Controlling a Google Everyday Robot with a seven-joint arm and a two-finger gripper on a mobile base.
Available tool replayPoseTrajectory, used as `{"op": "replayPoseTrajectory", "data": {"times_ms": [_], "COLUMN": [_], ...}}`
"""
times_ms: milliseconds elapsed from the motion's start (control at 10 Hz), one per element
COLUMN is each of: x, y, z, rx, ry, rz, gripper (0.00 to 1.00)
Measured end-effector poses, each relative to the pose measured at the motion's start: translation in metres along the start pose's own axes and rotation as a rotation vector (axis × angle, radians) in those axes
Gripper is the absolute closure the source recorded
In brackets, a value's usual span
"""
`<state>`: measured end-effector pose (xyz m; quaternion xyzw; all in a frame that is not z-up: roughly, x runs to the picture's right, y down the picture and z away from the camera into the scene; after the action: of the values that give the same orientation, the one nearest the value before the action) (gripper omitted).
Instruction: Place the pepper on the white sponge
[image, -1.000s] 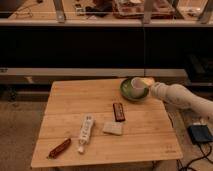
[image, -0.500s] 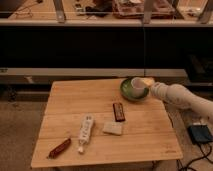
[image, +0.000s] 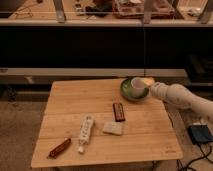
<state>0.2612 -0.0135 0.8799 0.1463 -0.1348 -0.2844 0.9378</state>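
The pepper (image: 59, 148), slim and red, lies at the table's front left corner. The white sponge (image: 113, 128), a small pale pad, sits near the front middle of the table, to the right of the pepper. My gripper (image: 146, 83) hangs at the far right edge of the table, at the end of the white arm that reaches in from the right. It is beside a green bowl (image: 124, 90) and far from both pepper and sponge. It stands open, and I see nothing held in it.
A white cup (image: 136, 86) sits in the green bowl. A dark reddish-brown bar (image: 118, 111) lies just behind the sponge. A long white tube-like object (image: 85, 132) lies between pepper and sponge. The wooden table (image: 75, 100) stands before dark shelving. A blue object (image: 201, 134) is on the floor at right.
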Motion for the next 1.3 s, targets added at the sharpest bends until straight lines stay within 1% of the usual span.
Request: {"op": "replayPoseTrajectory", "data": {"times_ms": [100, 200, 300, 400, 500, 600, 700, 800, 900, 1100, 1200, 1300], "x": [-0.002, -0.006, -0.016, -0.039, -0.054, -0.080, -0.113, -0.146, -0.172, -0.243, -0.255, -0.260], "y": [-0.008, -0.023, -0.050, -0.084, -0.102, -0.117, -0.128, -0.132, -0.136, -0.140, -0.140, -0.141], "z": [-0.004, -0.011, -0.024, -0.042, -0.052, -0.064, -0.074, -0.079, -0.082, -0.095, -0.098, -0.099], "rx": [0.005, 0.017, 0.039, 0.068, 0.083, 0.093, 0.101, 0.109, 0.122, 0.177, 0.188, 0.194], "ry": [0.002, 0.005, 0.009, 0.005, 0.000, -0.018, -0.050, -0.093, -0.130, -0.239, -0.255, -0.263], "rz": [-0.028, -0.072, -0.155, -0.274, -0.346, -0.448, -0.565, -0.667, -0.745, -0.958, -0.996, -1.011], "gripper": [0.31, 0.31, 0.31, 0.31, 0.31, 0.31, 0.31, 0.31, 0.31, 0.31, 0.31, 0.31]}}
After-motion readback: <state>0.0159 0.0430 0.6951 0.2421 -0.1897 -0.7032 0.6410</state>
